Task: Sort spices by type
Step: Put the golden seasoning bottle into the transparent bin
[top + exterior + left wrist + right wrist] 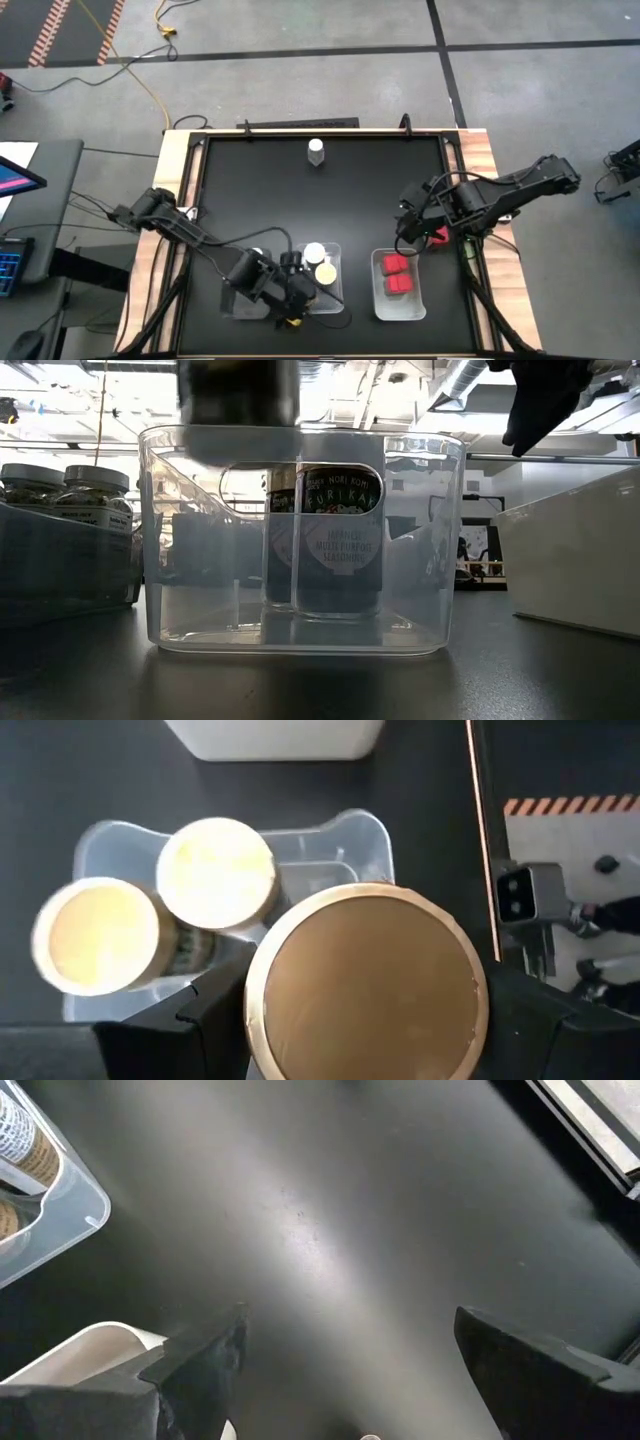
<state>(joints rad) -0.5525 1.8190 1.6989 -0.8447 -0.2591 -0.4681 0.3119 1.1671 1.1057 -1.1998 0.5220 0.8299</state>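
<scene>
Clear tray holding two cream-lidded jars, left claw gripping tan-lidded jar

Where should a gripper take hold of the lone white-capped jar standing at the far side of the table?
The white-capped jar stands upright and alone on the black mat, so come straight down and close across its round cap or the neck just below. Nothing crowds it; any side seems workable.
</scene>
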